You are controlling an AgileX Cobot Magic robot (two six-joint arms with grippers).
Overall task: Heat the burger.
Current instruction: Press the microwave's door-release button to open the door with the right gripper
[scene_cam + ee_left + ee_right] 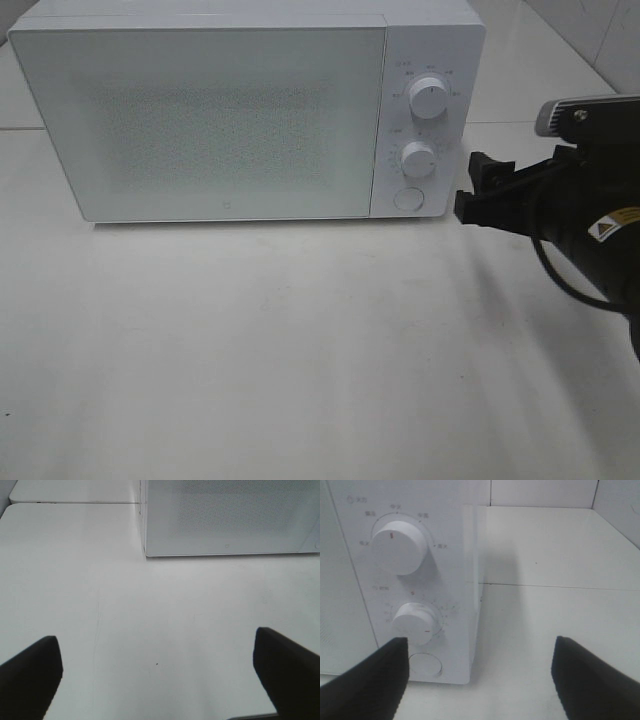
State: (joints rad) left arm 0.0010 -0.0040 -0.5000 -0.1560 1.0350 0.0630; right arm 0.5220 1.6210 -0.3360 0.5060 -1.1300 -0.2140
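The burger is out of view. A white microwave [210, 110] stands at the back of the table with its door shut. Its panel has an upper knob [428, 97], a lower knob [418, 159] and a round button [406, 198]. My right gripper [480, 190] is open and empty, just right of the panel at button height. In the right wrist view its left finger is by the lower knob [416, 622] and button [425, 664]. My left gripper [157, 680] is open and empty, low over the table in front of the microwave's lower left corner [146, 554].
The white table [300, 340] spreads in front of the microwave. A seam between table tops runs beside the microwave [545, 586]. A tiled wall [600, 30] rises at the back right.
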